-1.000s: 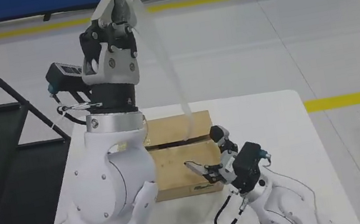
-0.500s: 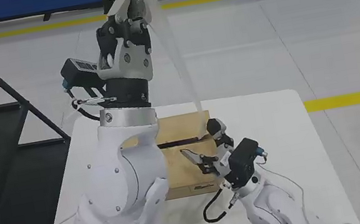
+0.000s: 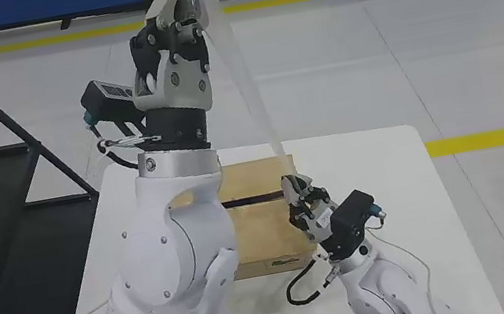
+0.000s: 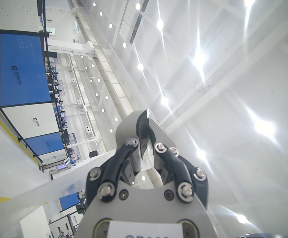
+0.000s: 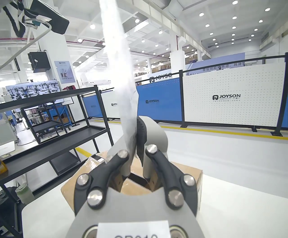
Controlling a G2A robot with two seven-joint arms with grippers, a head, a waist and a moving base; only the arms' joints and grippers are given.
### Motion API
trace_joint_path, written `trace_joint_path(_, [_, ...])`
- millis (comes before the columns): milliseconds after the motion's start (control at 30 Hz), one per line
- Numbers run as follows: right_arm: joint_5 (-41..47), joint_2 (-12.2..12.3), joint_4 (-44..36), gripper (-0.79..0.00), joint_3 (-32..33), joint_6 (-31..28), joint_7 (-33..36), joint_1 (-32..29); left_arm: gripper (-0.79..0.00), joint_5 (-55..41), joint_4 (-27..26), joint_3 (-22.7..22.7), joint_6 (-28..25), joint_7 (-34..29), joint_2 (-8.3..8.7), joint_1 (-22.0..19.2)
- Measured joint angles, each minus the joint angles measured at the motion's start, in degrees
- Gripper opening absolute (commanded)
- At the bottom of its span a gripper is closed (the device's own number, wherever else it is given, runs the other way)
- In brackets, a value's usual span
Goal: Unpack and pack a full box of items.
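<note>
Low in the middle of the top view, the R gripper [image 3: 297, 196] is seen over the right edge of the brown box [image 3: 264, 234]. Its fingers [image 5: 153, 130] are pressed shut on a clear strip [image 3: 243, 77]. The box is set mid-frame on the white table [image 3: 389, 184], w/ a dark gap btwn its top flaps. The strip is stretched up to the top middle of the frame. There it is pinched by the L gripper [image 3: 176, 0], fingers [image 4: 142, 128] pressed together.

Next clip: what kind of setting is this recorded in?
Probably a fenced test cell in a large industrial hall: blue and white partition panels, a yellow floor line, black metal shelving beside the white table.
</note>
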Motion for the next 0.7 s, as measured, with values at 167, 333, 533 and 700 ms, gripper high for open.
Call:
trace_joint_path(167, [-0.2, 0.5, -1.9, -0.785, 2.0, -5.1, 4.1, -0.7, -0.785, 0.9, -0.4, -1.6, 0.7, -1.1, -0.18, 0.9])
trace_joint_path(333, [7.5, 1.7, -5.0, -0.785, 7.4, -15.4, 20.3, 0.8, -0.785, 2.2, -1.6, -4.6, 2.7, -4.0, 0.07, 3.2])
trace_joint_path(533, [13.9, 2.7, -9.0, -0.785, 11.8, -19.1, 33.7, 1.5, -0.785, 2.3, -4.0, -9.7, 4.4, -5.9, 0.44, 6.8])
trace_joint_path(700, [15.6, 3.1, -11.7, -0.785, 12.8, -18.9, 42.4, 2.7, -0.785, 1.2, -5.7, -13.8, 5.7, -7.4, 0.7, 10.0])
